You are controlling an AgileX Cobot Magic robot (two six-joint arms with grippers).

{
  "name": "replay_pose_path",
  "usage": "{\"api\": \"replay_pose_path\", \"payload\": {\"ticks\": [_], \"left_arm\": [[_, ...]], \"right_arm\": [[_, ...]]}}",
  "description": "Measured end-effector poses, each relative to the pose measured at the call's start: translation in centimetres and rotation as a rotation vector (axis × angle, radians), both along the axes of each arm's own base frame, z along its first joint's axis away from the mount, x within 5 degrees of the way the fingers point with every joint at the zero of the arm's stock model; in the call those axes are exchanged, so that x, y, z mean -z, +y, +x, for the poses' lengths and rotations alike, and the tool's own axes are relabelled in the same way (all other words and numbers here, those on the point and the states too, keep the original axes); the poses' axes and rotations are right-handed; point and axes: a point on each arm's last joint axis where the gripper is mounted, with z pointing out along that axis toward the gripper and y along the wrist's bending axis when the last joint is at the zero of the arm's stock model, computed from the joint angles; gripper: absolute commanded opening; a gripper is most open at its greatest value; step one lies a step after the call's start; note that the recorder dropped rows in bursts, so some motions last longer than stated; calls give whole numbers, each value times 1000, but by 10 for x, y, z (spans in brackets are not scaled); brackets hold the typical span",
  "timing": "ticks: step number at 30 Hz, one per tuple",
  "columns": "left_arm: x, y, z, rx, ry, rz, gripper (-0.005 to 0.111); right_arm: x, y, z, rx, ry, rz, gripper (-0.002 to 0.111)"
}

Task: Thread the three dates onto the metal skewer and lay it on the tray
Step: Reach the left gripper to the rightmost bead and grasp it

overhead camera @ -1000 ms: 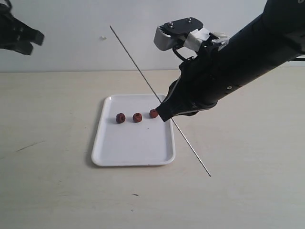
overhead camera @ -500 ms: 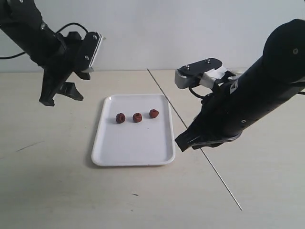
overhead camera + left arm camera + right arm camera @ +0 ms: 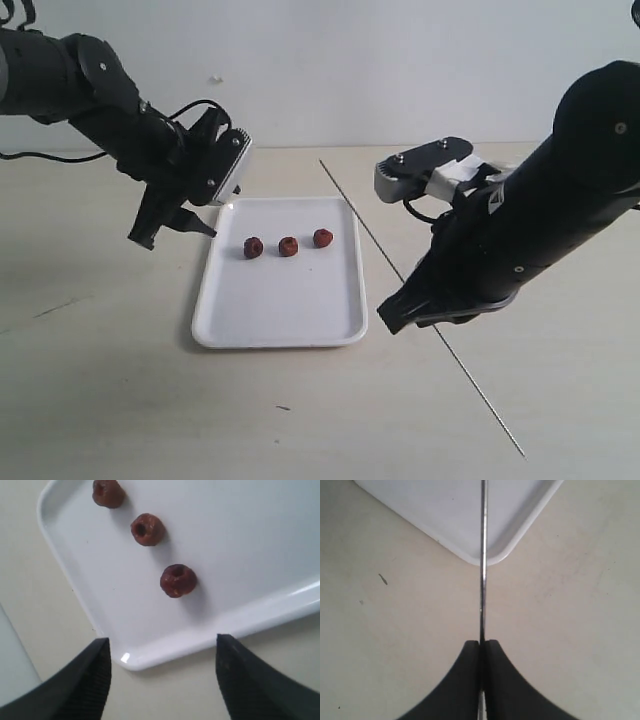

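Observation:
Three dark red dates (image 3: 288, 245) (image 3: 178, 580) lie in a row on the white tray (image 3: 280, 320) (image 3: 260, 540), loose and apart from each other. My left gripper (image 3: 172, 230) (image 3: 160, 652) hangs open just off the tray's far-left corner, with nothing between its fingers. My right gripper (image 3: 392, 318) (image 3: 483, 642) is shut on the thin metal skewer (image 3: 365, 237) (image 3: 483, 555), near the tray's right side. The skewer slants from behind the tray down to the table's front right, bare along its whole length.
The pale wooden table (image 3: 120, 400) spreads wide around the tray. A light wall (image 3: 350, 60) stands behind it. A small dark speck (image 3: 284, 407) marks the tabletop in front of the tray.
My left gripper has come down from the upper left to the tray's far-left corner and has opened. My right gripper has drawn the skewer off the tray to its right side.

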Motion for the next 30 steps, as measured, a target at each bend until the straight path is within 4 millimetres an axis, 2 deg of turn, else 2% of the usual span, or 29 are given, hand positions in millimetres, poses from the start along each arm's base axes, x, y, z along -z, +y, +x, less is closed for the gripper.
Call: {"api": "replay_pose_path", "payload": {"ticks": [5, 12, 20, 26, 30], "left_arm": [[13, -11, 4, 7, -55, 10, 60], [35, -21, 3, 76, -67, 86, 60], [39, -21, 3, 81, -63, 96, 60], [53, -26, 2, 77, -28, 87, 60], [55, -31, 0, 67, -22, 65, 60]], "right_arm": [[9, -3, -4, 13, 5, -7, 0], [9, -3, -3, 26, -5, -3, 0], [9, -3, -2, 30, -19, -1, 0], [9, -3, -2, 31, -22, 0, 0], [9, -3, -2, 31, -22, 0, 0]]}}
